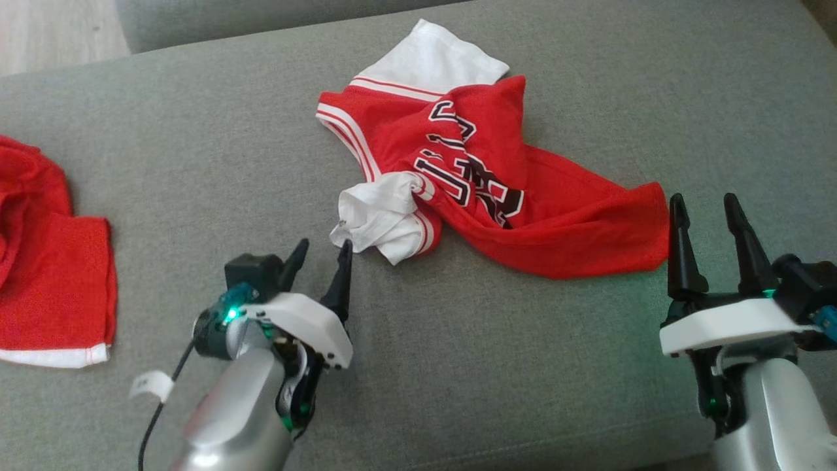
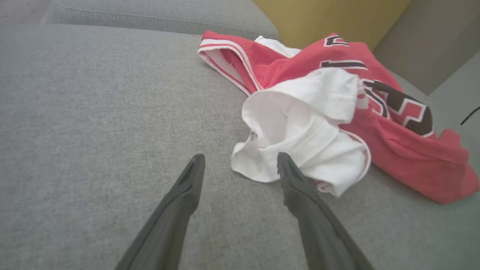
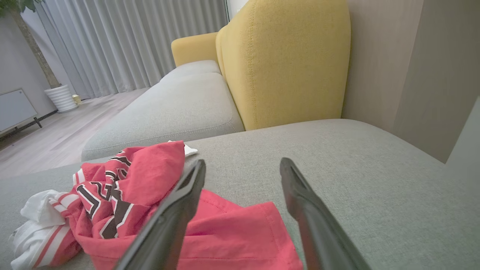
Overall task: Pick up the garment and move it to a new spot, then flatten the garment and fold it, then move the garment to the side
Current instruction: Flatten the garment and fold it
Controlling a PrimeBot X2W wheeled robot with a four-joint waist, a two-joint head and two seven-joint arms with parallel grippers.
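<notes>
A crumpled red garment with white sleeves and black lettering lies on the grey sofa cushion. My left gripper stands open just left of its bunched white sleeve; in the left wrist view the right fingertip sits at the sleeve's near edge. My right gripper is open too, hovering just past the garment's red hem. In the right wrist view its left finger overlaps the hem. Nothing is held.
A second red cloth with a white edge lies at the cushion's far left. Beyond the cushion stand a yellow backrest, another grey seat, wooden floor, curtains and a white planter.
</notes>
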